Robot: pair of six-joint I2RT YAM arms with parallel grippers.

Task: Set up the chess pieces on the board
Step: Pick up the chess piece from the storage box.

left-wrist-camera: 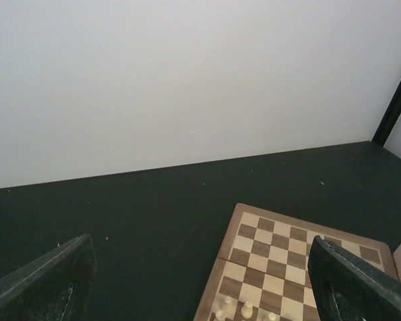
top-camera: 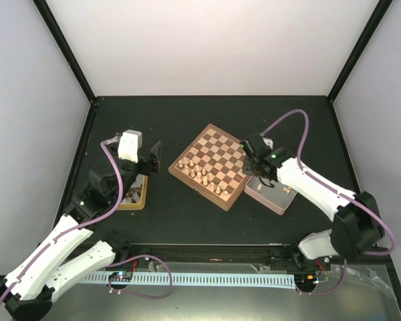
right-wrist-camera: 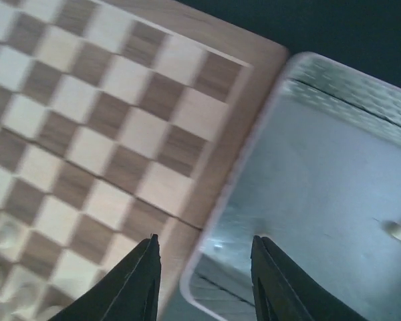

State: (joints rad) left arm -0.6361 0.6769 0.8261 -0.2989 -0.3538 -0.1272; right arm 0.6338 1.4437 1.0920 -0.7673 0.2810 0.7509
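Board is lying flat on the dark table, turned corner-on toward the arm bases, roughly mid-table. Pale chess pieces are standing in a loose cluster along its near-left side; the far squares are showing bare wood.

Right claw is hanging over the board's right-hand edge, just where it is meeting the grey tray. Its fingers are standing apart with nothing between them; one is sitting above the board's border, the other above the tray's rim. Tray and board are lying just beside each other, edge to edge. One pale piece is lying in the grey tray, blurred at the right margin of the wrist view.

Left claw is hovering off the board's left side, spread wide and gripping nothing, looking across the table toward the back wall. Board's far corner and a few pale pieces are showing low in its view.

Yellow-wood tray is sitting near the left arm, holding small dark pieces; count is unclear.
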